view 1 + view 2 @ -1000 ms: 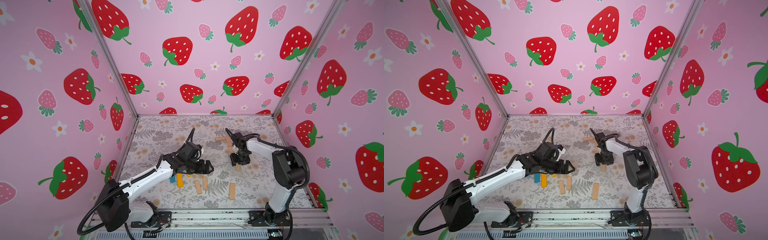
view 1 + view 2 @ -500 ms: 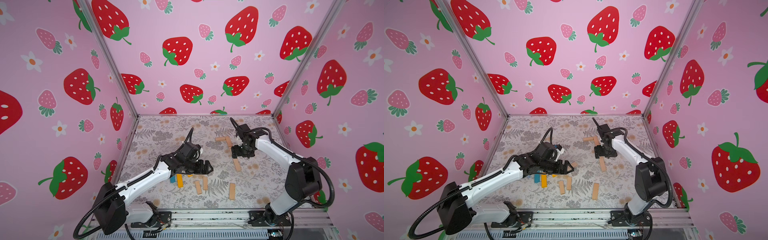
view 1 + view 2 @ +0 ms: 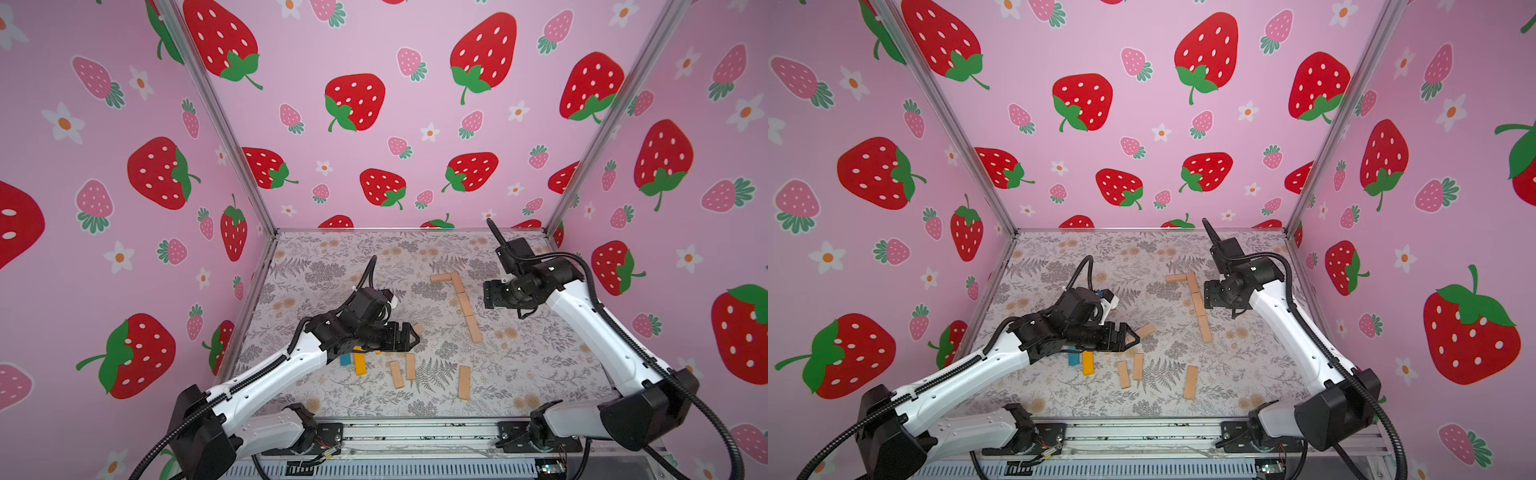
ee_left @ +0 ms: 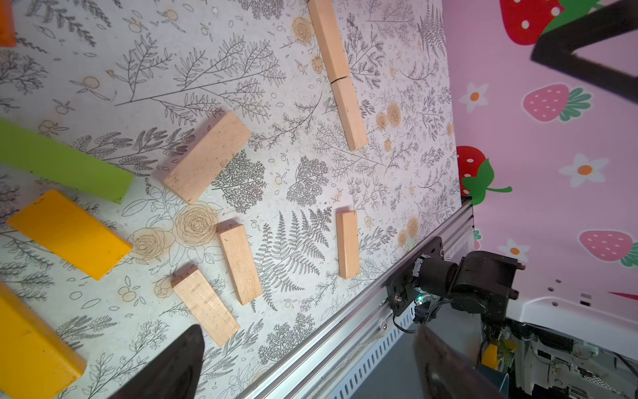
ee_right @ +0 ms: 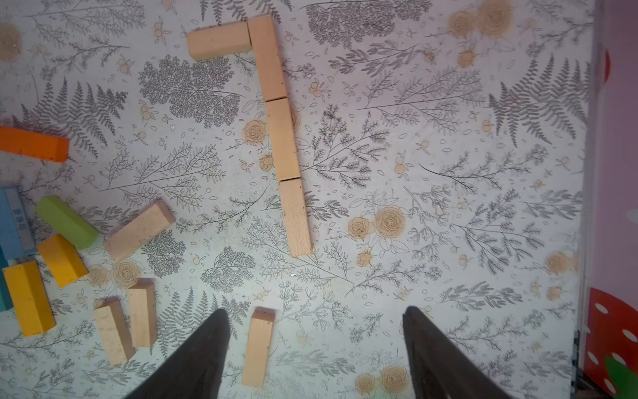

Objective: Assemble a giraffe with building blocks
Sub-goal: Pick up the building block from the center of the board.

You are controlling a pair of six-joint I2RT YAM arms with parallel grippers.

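Nearest the front rail [image 3: 415, 432], three loose tan bars [image 3: 464, 382] lie flat and apart, with nothing touching them. Just behind them the left gripper [image 3: 1130, 336] hovers over the coloured bars [image 3: 1087, 362], its jaws spread wide with nothing between them. It has barely shifted in the last second. A slanted tan bar [image 3: 1145, 331] lies just beyond its fingertips.

Farther back is the change. The right gripper [image 5: 316, 311] was down on the near end of the neck column [image 3: 465, 305] a second ago. It has now lifted off and drawn back to the column's right side, jaws apart and empty. The column's three tan bars lie end to end, touching, and the head bar [image 3: 440, 277] lies crosswise against the far end.

So the giraffe's neck and head look laid — the last neck bar seems released in place. Body and legs are not yet begun, and the loose bars at the front are probably the stock for them.
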